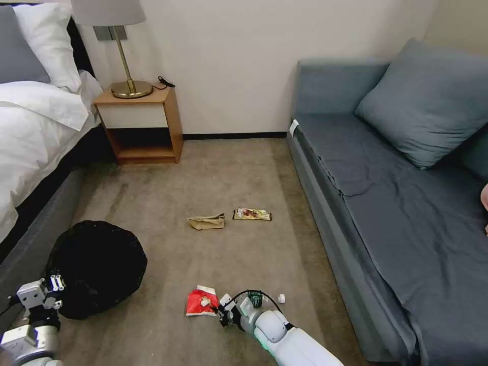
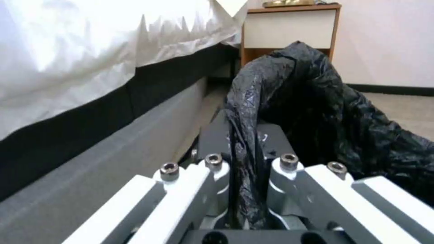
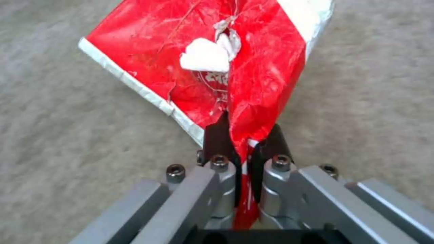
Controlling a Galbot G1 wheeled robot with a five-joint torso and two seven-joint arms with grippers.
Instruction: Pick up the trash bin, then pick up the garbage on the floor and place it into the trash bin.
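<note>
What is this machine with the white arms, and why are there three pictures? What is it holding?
It is a robot with two arms, and each arm ends in a gripper with two fingers. The big picture comes from a camera on its head, looking down at the floor. The other two come from small cameras on its wrists. The left gripper is shut on the black bag lining the trash bin, beside the bed. The right gripper is pinching a corner of a red snack bag. On the carpet also lie a bottle, a brown paper bag and a snack wrapper. A grey sofa is on the right.
</note>
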